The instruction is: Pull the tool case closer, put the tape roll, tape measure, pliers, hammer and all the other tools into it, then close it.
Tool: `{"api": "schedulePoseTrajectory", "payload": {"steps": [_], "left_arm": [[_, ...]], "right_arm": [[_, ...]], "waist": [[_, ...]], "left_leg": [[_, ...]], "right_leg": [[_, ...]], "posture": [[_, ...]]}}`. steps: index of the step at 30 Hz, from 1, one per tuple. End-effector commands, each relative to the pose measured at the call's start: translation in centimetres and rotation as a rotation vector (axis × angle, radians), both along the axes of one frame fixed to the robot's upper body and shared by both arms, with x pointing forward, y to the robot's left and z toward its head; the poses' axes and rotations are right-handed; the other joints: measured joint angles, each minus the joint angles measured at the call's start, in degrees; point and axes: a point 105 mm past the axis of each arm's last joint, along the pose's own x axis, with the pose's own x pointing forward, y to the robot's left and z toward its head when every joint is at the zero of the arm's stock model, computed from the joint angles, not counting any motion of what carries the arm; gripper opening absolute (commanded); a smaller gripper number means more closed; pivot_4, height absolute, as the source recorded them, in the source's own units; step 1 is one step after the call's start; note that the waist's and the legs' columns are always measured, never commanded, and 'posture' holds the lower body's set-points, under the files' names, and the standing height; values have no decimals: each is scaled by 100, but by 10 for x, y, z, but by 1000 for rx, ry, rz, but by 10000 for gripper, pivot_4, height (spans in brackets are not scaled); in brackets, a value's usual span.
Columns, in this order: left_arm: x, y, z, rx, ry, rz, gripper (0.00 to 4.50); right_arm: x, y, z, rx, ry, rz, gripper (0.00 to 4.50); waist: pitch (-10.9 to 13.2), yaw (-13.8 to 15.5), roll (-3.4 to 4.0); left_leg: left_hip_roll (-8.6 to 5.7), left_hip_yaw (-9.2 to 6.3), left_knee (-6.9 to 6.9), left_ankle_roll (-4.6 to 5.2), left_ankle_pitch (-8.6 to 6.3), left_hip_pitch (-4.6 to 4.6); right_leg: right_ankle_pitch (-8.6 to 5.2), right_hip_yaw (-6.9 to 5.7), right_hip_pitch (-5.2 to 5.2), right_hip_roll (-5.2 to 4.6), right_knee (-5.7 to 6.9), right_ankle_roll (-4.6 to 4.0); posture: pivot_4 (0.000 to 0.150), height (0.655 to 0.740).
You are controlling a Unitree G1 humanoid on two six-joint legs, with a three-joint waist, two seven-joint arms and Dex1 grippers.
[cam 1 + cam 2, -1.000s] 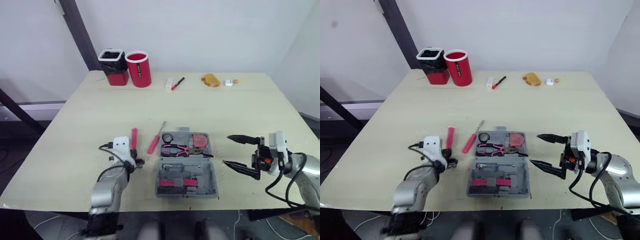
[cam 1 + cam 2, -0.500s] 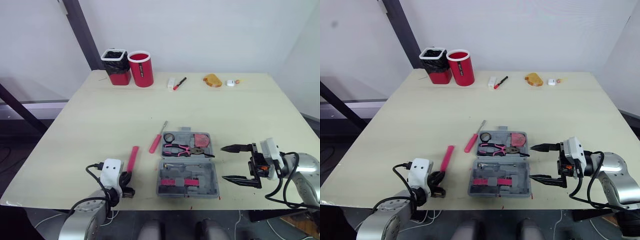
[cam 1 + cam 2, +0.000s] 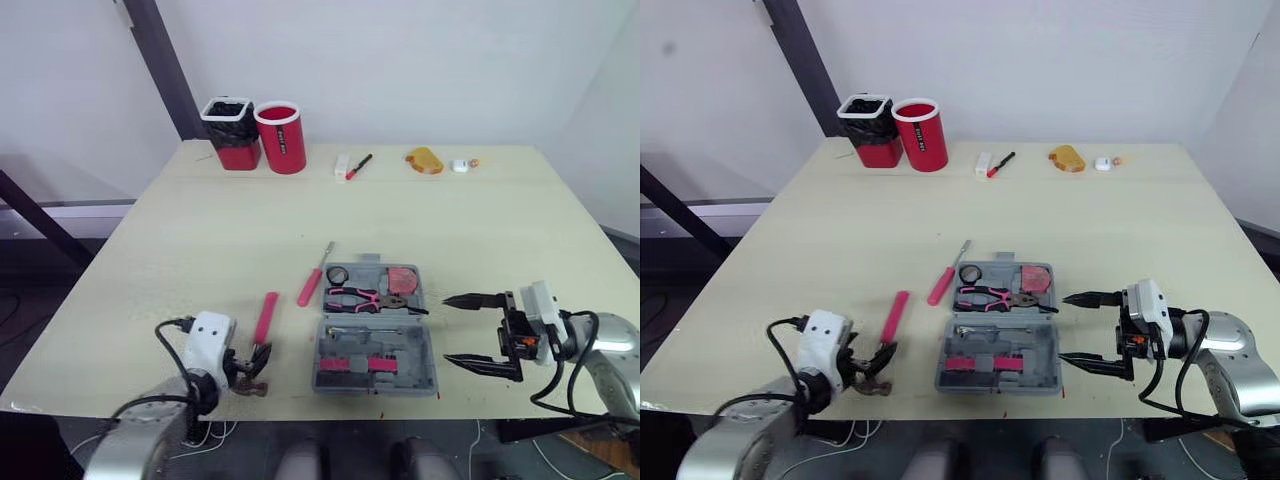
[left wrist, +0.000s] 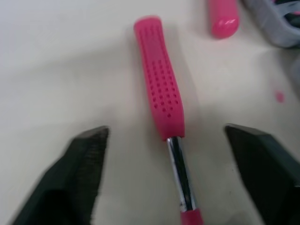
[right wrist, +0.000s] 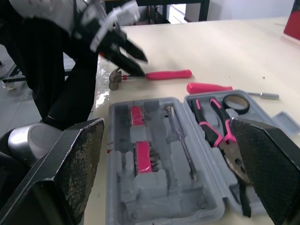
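The grey tool case [image 3: 376,366] lies open near the table's front edge, with the pink-handled pliers [image 3: 372,298], the tape roll [image 3: 337,275] and the red tape measure [image 3: 402,279] in it. To its left the pink-handled hammer [image 3: 265,317] lies flat on the table with its head near the front edge. My left gripper [image 3: 252,367] is open over the head end, its fingers [image 4: 77,164] well clear on either side of the shaft. A pink screwdriver [image 3: 310,287] lies beside the case. Just right of the case my right gripper [image 3: 446,330] is open and holds nothing.
At the back left stand a red cup [image 3: 280,137] and a black-lined red bin [image 3: 229,132]. A marker [image 3: 356,166], an orange object [image 3: 422,160] and a small white piece [image 3: 458,165] lie along the far edge. The table's front edge [image 3: 300,392] runs just below the hammer head.
My left gripper, shut on the hammer, dragged it back toward the front edge, then opened; the hammer now lies loose. The right gripper drew slightly toward the front edge.
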Motion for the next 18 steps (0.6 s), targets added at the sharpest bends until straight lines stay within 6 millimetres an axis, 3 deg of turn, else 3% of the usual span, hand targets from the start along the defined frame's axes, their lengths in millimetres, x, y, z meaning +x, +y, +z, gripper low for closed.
{"api": "schedulePoseTrajectory", "payload": {"steps": [1,5,8,14,18], "left_arm": [[11,3,21,95,-49,-232,44223],[28,11,47,193,-77,-501,44223],[30,7,53,248,-39,-740,44223],[41,11,49,433,51,-1155,44223],[43,14,35,695,98,-1452,44223]], "right_arm": [[-1,3,13,20,-69,0,45000],[0,4,17,40,-81,-22,45000],[1,4,18,47,-82,-29,45000],[2,7,17,53,-81,-35,45000],[4,6,20,58,-97,-50,45000]], "waist": [[2,12,-3],[7,18,2],[11,30,1],[19,52,1],[20,70,1]], "left_leg": [[-1,2,0,0,0,0],[-1,21,-2,0,0,-14],[-1,30,-3,0,0,-20],[-2,40,-2,0,0,-25],[0,39,1,1,0,-27]], "right_leg": [[0,0,-2,0,3,0],[-1,-1,-19,4,4,-2],[0,1,-20,0,-1,0],[0,2,-23,5,-1,1],[3,6,-24,12,4,7]], "posture": [[1500,7371],[1500,7371],[1500,7371],[1500,7371],[1500,7371]]}}
